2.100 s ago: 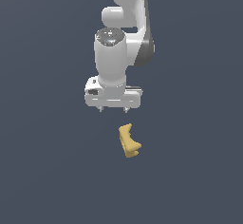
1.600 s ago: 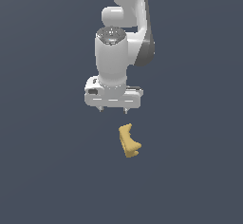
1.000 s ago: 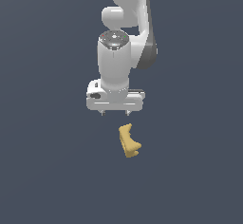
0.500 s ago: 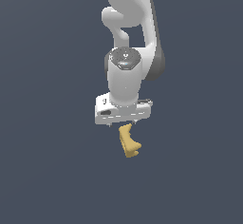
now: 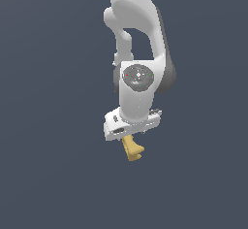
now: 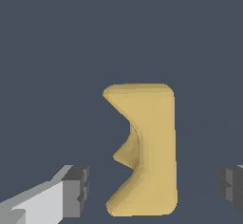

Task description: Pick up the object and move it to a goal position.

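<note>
Arm: white arm (image 5: 138, 43) is seen coming down from above in the exterior view, wrist bent over the block.
Gripper: gripper (image 6: 152, 190) is held spread wide, nothing gripped; dark pads of the fingers (image 6: 76, 190) are seen on either side of the block, not touching it.
Block: small mustard-yellow block (image 5: 131, 148) is laid on the plain dark grey counter (image 5: 48, 165), just below the gripper body, notched side seen in the wrist view (image 6: 144, 147).

Wrist view: yellow object (image 6: 151, 152) on plain dark grey surface (image 6: 57, 38), one side straight, the other notched with a small bump mid-notch. Gripper (image 6: 154, 190) fingers (image 6: 76, 191) spread wide, one either side of object, neither touching it.
</note>
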Action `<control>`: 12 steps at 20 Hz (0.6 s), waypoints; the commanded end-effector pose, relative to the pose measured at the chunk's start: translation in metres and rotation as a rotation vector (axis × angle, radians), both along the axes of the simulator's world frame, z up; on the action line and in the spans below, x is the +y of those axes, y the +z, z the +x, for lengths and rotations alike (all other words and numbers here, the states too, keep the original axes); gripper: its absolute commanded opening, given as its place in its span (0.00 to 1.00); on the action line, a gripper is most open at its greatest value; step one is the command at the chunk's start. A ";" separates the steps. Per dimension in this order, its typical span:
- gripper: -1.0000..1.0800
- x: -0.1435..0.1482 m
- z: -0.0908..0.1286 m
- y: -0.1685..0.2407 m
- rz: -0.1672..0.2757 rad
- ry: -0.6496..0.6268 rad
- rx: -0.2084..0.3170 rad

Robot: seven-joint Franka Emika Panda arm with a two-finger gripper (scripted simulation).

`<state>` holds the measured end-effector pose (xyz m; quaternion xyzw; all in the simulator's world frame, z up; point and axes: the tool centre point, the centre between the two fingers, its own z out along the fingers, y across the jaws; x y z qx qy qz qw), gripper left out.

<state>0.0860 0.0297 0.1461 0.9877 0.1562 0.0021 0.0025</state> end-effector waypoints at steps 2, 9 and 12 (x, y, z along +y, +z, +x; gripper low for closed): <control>0.96 0.004 0.004 -0.004 0.003 0.024 0.004; 0.96 0.004 0.004 -0.008 0.004 0.026 0.005; 0.96 0.005 0.004 -0.020 0.004 0.027 0.005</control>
